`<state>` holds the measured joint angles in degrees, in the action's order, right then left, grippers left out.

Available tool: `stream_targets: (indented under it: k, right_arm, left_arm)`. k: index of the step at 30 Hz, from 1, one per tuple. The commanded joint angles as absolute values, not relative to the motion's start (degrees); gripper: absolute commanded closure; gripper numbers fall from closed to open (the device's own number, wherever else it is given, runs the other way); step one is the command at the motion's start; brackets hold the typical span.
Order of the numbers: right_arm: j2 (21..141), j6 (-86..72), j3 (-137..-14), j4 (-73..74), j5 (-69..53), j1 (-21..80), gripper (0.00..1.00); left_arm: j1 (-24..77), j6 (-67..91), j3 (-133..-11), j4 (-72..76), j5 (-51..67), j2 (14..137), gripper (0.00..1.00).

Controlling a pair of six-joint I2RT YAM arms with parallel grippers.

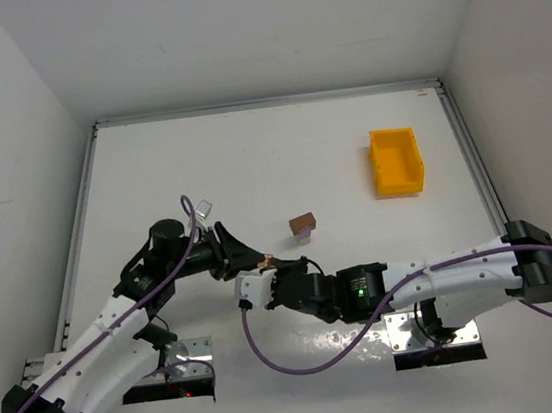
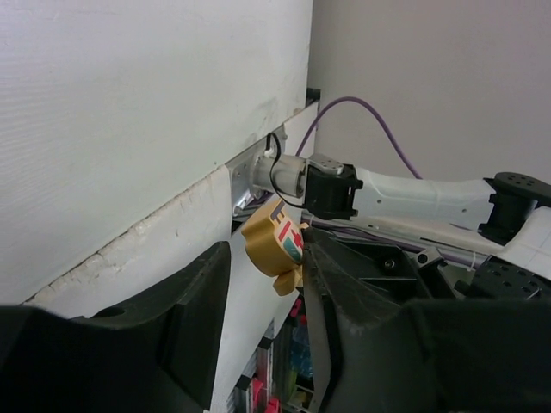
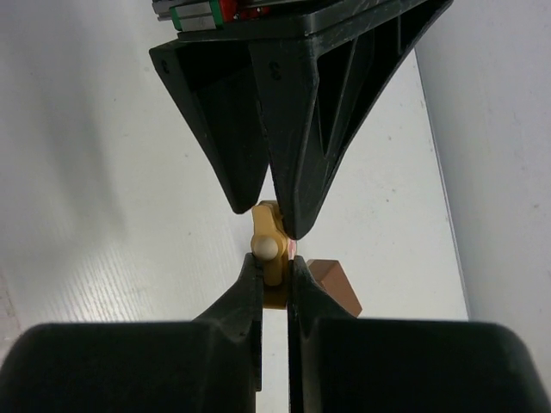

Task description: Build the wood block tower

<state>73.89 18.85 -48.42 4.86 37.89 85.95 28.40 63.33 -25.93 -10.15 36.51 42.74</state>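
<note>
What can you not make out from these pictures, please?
Top external: tan piece too small; both arms' jaws crowd it.
Right wrist: brown block partly hidden behind the right jaws; its base unseen.
Left wrist: the piece's printed mark cut off by dark jaws beside it.

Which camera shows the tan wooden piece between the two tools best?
Left wrist: the tan piece appears large, its painted face visible. Right wrist shows only a narrow edge; top external, a tiny speck.
</note>
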Motion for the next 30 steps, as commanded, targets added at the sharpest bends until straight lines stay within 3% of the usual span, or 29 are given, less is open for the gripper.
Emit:
stream_targets:
  k: [1,9,17,30]
  right_arm:
    - [71.9,15.57,-48.08,4.13,37.18,85.61,1.0]
    - [63.82,5.9,-44.39,6.06,25.08,80.87,1.0]
    - [57.4,-3.25,-44.12,13.7,16.52,71.99,1.0]
    - [63.71,-7.82,-54.49,24.08,15.22,55.66,1.0]
  left_arm:
    - [28.39,60.3,-28.3,-11.33,34.73,41.66,0.63]
    - [27.95,51.43,-37.69,-17.22,21.56,37.01,0.58]
    - [27.86,45.19,-39.28,-15.03,12.84,30.68,0.58]
    - [27.95,23.3,-45.0,-18.63,2.38,30.67,0.59]
